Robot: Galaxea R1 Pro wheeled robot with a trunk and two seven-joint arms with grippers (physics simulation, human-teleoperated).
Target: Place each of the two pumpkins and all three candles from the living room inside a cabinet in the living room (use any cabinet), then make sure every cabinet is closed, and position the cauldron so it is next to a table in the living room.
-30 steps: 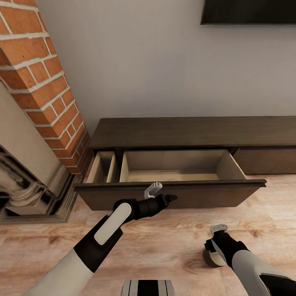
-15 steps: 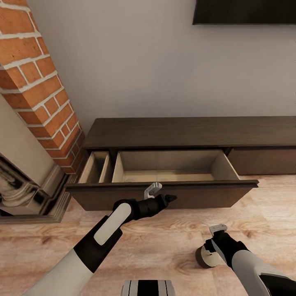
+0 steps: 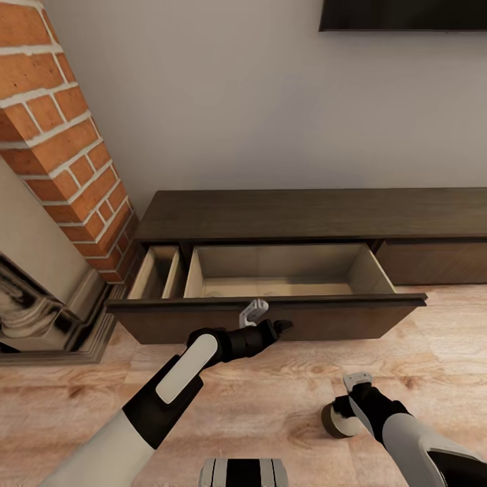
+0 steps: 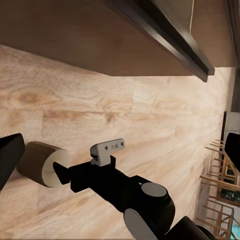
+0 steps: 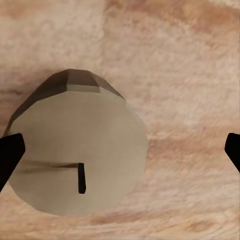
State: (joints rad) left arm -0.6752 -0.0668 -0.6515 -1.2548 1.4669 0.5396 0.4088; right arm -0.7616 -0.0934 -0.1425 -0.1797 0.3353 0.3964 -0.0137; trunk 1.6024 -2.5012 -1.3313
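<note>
left gripper (image 3: 270, 323) spread, right gripper (image 3: 345, 412) spread downward

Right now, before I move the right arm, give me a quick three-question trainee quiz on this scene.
1. True or false: the cabinet drawer stands pulled open.
2. Multiple choice: the candle is (A) in the drawer, (B) on the wooden floor under the right gripper, (C) on the cabinet top.
3. Fill in: the right gripper's fingertips sit on either side of the candle, so the gripper is ____.

Key: 1 true. 2 B. 3 open.
</note>
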